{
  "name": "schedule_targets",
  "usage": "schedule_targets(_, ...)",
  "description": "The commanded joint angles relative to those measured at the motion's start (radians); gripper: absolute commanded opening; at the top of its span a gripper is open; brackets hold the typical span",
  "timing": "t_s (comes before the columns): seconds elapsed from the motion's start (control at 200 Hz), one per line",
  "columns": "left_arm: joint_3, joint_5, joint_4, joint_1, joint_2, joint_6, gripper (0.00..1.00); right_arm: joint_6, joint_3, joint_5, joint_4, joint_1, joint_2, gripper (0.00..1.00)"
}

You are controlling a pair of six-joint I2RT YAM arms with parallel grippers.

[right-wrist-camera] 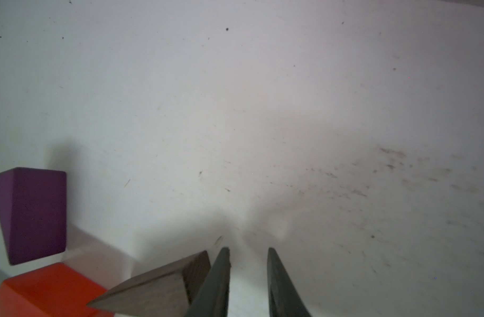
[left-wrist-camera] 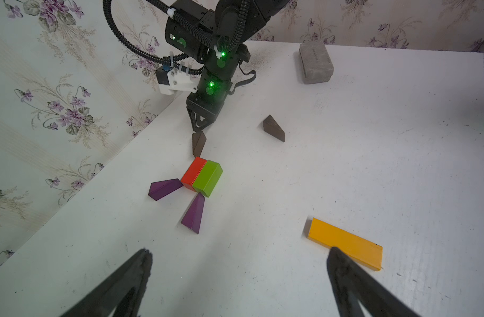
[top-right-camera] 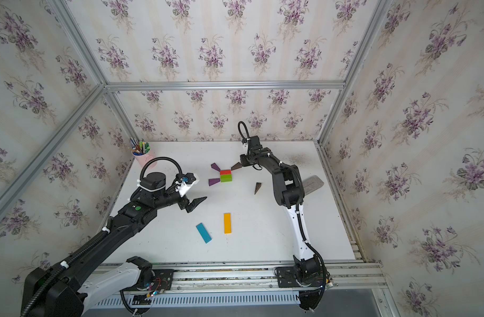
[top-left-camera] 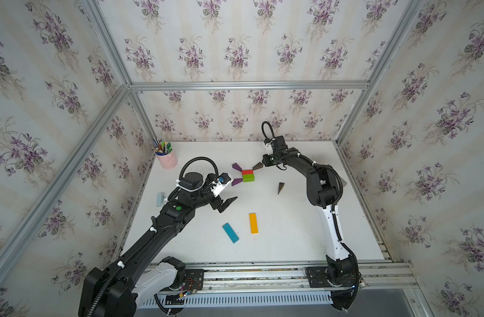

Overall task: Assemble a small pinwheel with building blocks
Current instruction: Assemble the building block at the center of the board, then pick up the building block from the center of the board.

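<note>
White worktop (top-left-camera: pixel 290 219): orange bar (top-left-camera: pixel 253 223) pointed to 12 o'clock, room all round; left pincer (left-wrist-camera: pixel 239 251) wide, right pincer (right-wrist-camera: pixel 248 249) narrow, empty.

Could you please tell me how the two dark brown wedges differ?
The far brown wedge lies with its tip at the red block, as a blade; the near brown wedge lies alone, touching no block. The right gripper sits beside the far one, not the near one. Both are dark brown and unheld.

Left hand (left-wrist-camera: pixel 239 251) hovers with jaws spread wide, angled forward and down; right hand (right-wrist-camera: pixel 248 249) points downward, jaws slightly open, empty.
</note>
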Motion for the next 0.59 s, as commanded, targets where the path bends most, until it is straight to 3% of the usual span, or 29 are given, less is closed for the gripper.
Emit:
schedule_targets(0.0, 0.006, 0.007, 0.019, 0.0, -0.004, 0.006, 1.0, 0.008, -0.053, 0.053, 0.04, -0.008, -0.059, 0.26)
schedule_targets(0.135, 0.006, 0.007, 0.019, 0.0, -0.005, 0.004, 1.0, 0.045, -0.224, 0.095, 0.11, -0.039, -0.204, 0.28)
schedule_targets(0.275, 0.005, 0.007, 0.02, 0.0, -0.016, -0.001, 1.0, 0.057, -0.427, 0.093, 0.11, -0.036, -0.376, 0.36)
schedule_targets(0.415, 0.007, 0.021, 0.022, 0.0, -0.022, -0.007, 1.0, -0.032, -0.654, 0.095, 0.131, -0.024, -0.536, 0.51)
schedule_targets(0.59, 0.005, 0.034, 0.028, 0.0, -0.041, -0.016, 1.0, -0.217, -0.77, 0.16, 0.111, -0.026, -0.63, 0.53)
